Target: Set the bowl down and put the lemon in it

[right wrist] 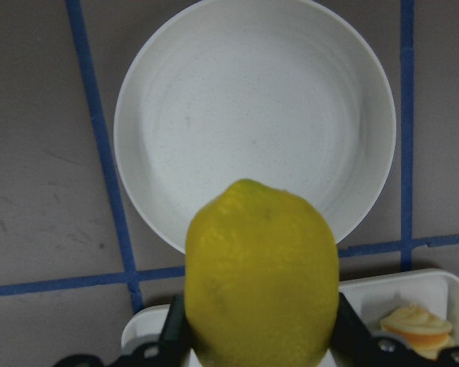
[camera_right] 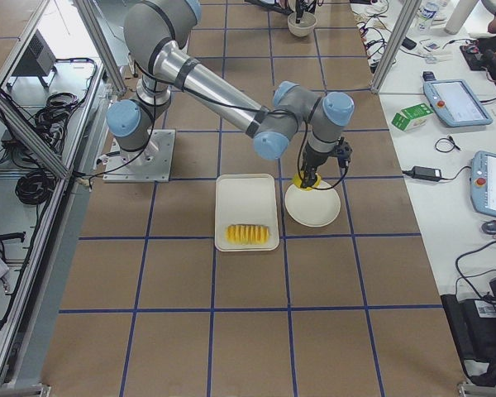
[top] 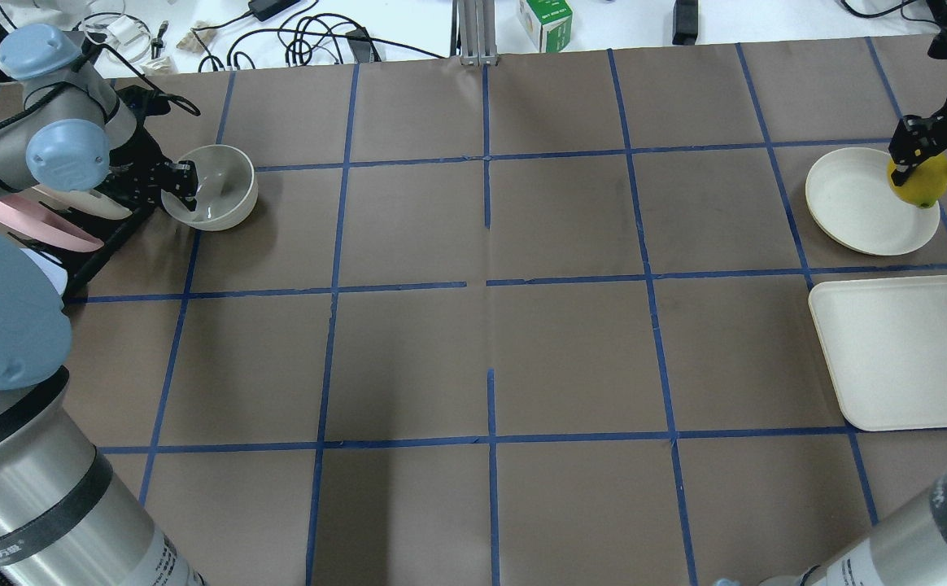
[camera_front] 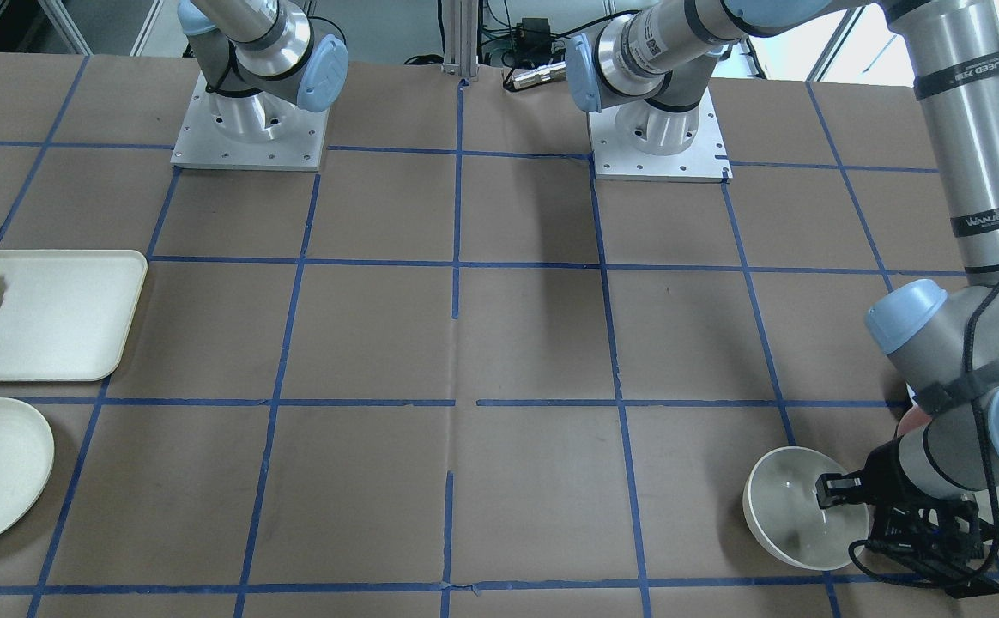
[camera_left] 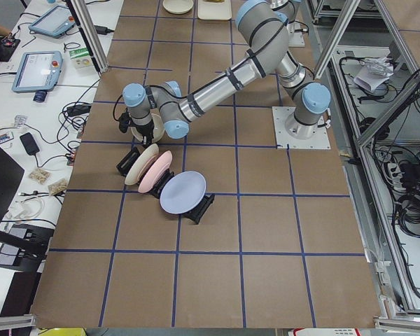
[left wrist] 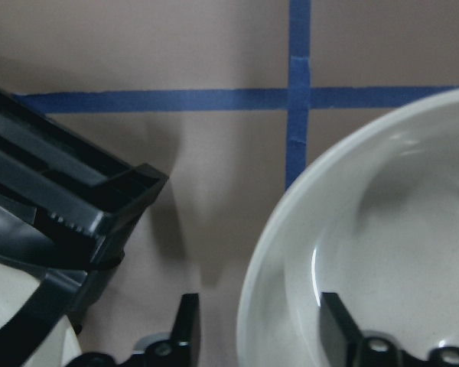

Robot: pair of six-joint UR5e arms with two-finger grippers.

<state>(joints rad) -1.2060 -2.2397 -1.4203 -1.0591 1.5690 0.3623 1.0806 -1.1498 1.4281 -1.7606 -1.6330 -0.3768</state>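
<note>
The grasping step is under way only at the left end of the worktop (top: 490, 358), and the lemon is already lifted and moving. At the far left, just beside the plate rack (left wrist: 61, 206), the left fingers (left wrist: 185, 329) are straddling the rim of the cream-white bowl (left wrist: 382, 252), one inside and one outside. A strip of worktop is showing between the outer finger and the wall, so they are parted, not clamping. At the far right, the right fingers (right wrist: 346, 332) are pinching the lemon (right wrist: 262, 271) from both sides, holding it above the near edge of the flat round plate (right wrist: 252, 115). Next, the left fingers probably need to be closing, then bringing the bowl to open worktop before the lemon is going into it.
</note>
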